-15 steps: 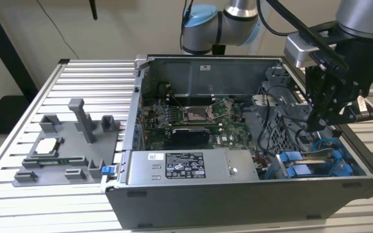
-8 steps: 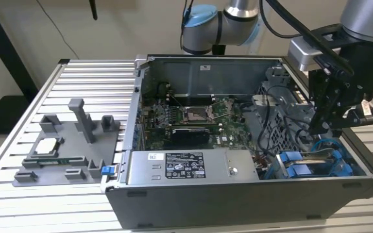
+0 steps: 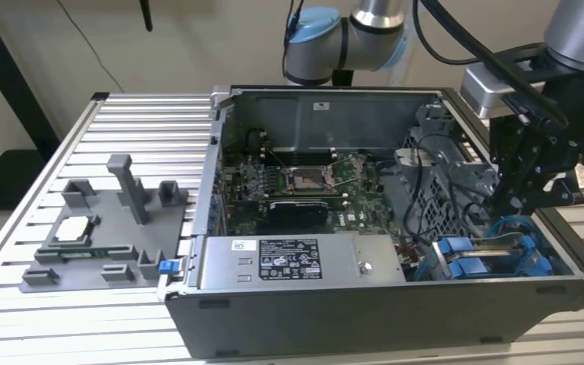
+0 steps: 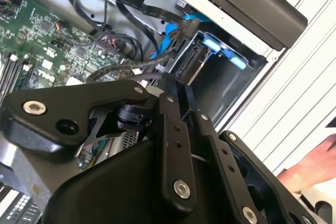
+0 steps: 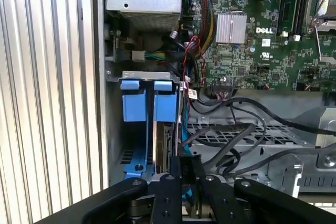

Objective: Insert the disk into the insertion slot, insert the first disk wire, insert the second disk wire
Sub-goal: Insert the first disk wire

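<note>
Slatted metal table [image 3: 119, 114] at the exterior view's left, carrying a grey holder tray [image 3: 89, 255] with an upright post and a square chip [image 3: 74, 226] lying on it. Further right stands an open computer case [image 3: 373, 319]. A silver labelled power-supply box [image 3: 292, 262] sits along its near edge, with the green circuit board [image 3: 246, 182] and its black processor socket [image 3: 307, 179] behind. Right of these, black cables [image 3: 424, 190] tangle over grey metalwork.

At the case's right-hand end is the insertion slot [image 3: 546, 283], marked by blue plastic tabs [image 3: 464, 258]. The arm [image 3: 576, 30] comes in cut off by the frame's top, and the gripper [image 3: 507, 207] reaches down to just above the slot, leaving most of it in view.

In the first wrist view the slot's grey wall [image 5: 116, 129] shows with two blue tabs [image 5: 134, 100] at its front. The disk [image 5: 165, 148] stands edge-on inside the slot, beside the blue frame; its label is hidden. A thin blue wire [image 5: 183, 129] runs along the disk towards the gripper [image 5: 187, 169]. The fingers are drawn together into one dark block close to the disk's end. Whether they pinch a plug cannot be made out.

In the second wrist view the gripper [image 4: 176, 82] fills the foreground and covers the disk's end. The blue wire [image 4: 163, 45] and a blue tab [image 4: 223, 48] show beyond it, and a person's hand [image 4: 310, 166] is cut off at the frame's edge.
</note>
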`<state>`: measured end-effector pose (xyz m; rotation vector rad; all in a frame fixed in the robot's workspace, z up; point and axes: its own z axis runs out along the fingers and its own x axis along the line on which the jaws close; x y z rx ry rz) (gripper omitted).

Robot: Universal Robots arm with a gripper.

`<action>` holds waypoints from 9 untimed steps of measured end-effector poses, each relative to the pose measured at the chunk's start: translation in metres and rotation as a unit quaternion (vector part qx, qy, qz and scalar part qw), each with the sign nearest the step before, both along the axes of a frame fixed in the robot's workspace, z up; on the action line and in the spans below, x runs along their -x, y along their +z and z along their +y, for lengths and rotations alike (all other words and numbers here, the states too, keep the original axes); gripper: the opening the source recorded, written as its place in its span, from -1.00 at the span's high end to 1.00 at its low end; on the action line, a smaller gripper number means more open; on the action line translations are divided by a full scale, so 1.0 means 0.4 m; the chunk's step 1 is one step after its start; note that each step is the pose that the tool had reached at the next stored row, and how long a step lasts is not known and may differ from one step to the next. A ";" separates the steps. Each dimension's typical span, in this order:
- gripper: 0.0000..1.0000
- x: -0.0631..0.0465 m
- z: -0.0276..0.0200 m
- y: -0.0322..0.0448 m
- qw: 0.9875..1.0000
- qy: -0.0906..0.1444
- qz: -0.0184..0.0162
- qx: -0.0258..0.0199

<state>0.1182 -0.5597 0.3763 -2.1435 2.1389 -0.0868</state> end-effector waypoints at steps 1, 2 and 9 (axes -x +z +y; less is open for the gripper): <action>1.00 -0.003 -0.002 -0.001 1.000 0.000 0.003 0.000; 1.00 -0.006 -0.003 -0.003 1.000 0.000 0.006 0.000; 1.00 -0.027 -0.017 -0.013 1.000 0.000 0.019 0.000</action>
